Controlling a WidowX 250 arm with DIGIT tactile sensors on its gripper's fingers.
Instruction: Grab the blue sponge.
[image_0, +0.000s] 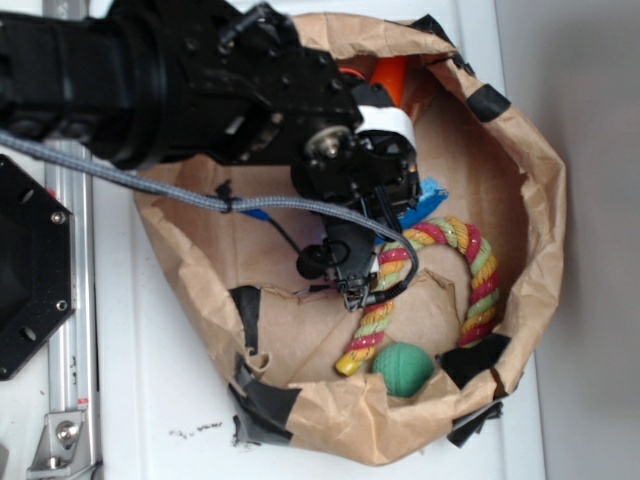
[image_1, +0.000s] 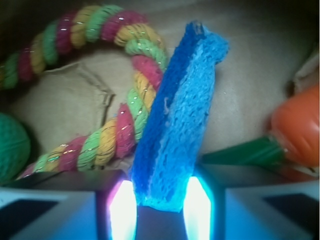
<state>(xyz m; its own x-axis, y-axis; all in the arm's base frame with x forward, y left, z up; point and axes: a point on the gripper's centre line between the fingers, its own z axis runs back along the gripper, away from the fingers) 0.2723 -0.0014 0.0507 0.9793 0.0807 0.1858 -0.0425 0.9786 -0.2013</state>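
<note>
The blue sponge stands on its edge between my gripper's two glowing pads, its near end touching both, and it reaches away across the brown paper floor. In the exterior view only the sponge's far end shows, poking out to the right of the black gripper, which is low inside the bag. The gripper is shut on the sponge.
A brown paper bag with taped, rolled-down walls rings everything. A pink, yellow and green rope loop lies right beside the sponge. A green ball rests at the bag's near wall. An orange toy carrot lies at the far side.
</note>
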